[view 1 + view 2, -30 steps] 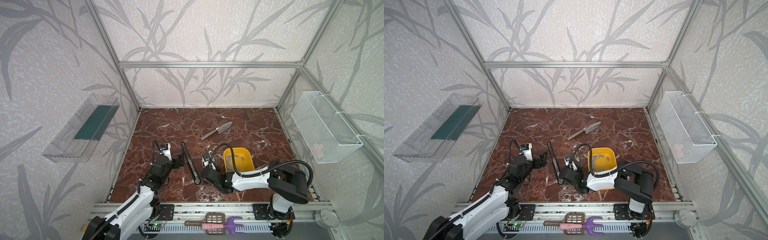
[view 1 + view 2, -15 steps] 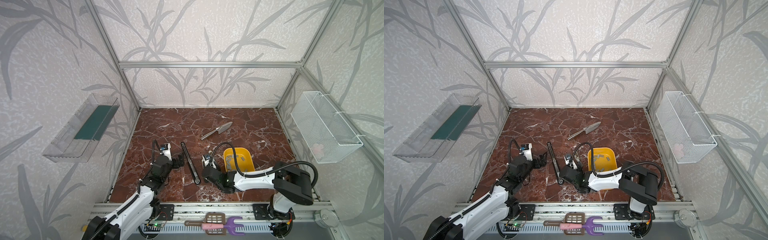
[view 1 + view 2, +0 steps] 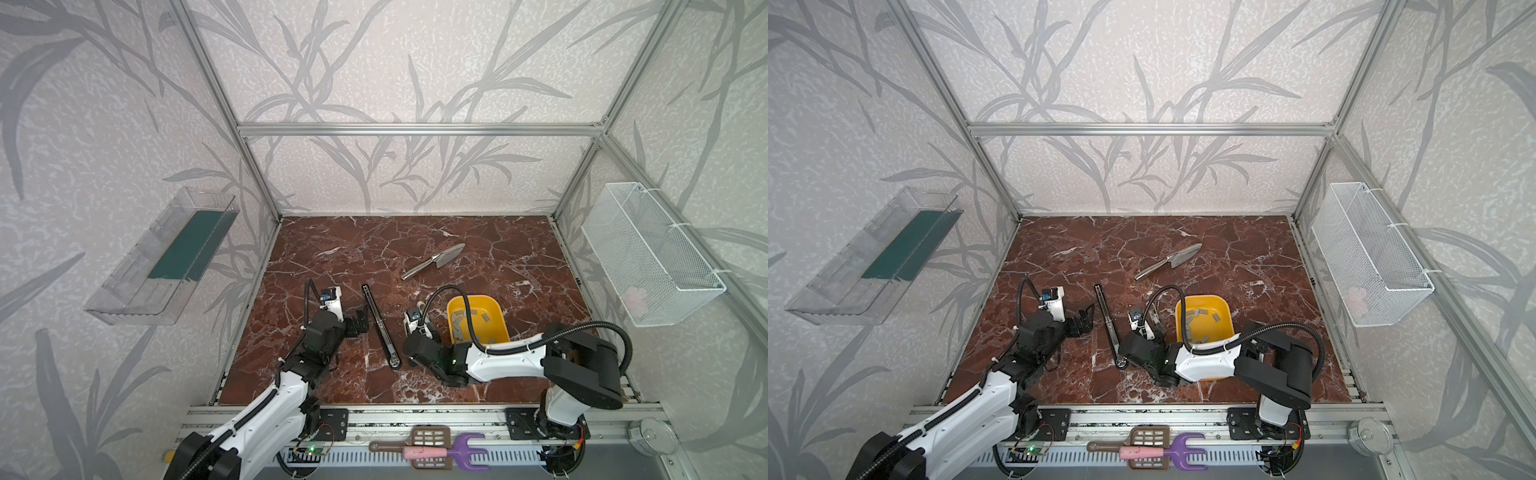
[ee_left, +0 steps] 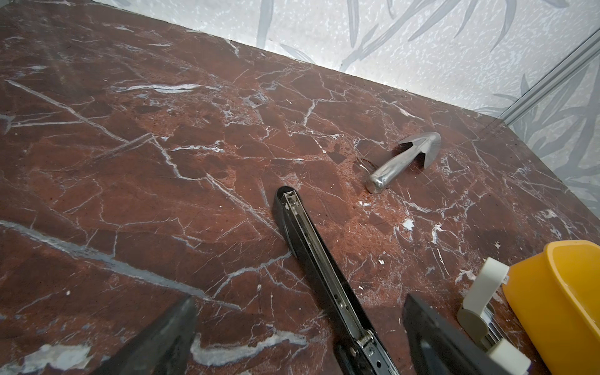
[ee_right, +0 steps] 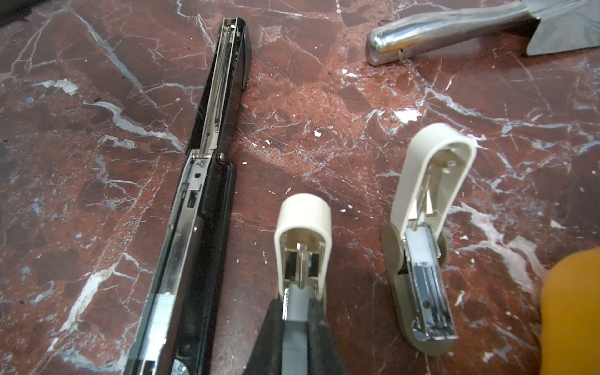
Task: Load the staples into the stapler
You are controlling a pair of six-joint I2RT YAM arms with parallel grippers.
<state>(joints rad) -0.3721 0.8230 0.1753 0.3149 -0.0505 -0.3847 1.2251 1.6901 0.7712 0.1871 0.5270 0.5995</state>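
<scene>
Right claw is clamped on a grey staple strip over the opened cream stapler, apparently not yet seated. Left claw gapes wide, empty. More staples wait in the yellow bowl.

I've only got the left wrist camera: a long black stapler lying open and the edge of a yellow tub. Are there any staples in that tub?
Observer: Yes, loose grey staples lie in the yellow tub.
Operator: Where's the right end effector?
Observer: The right end effector is shut on what looks like a strip of staples, at the tray of a small beige stapler.
Operator: Just one small stapler?
Observer: No, a second beige stapler lies open beside it, nearer the tub.
</scene>
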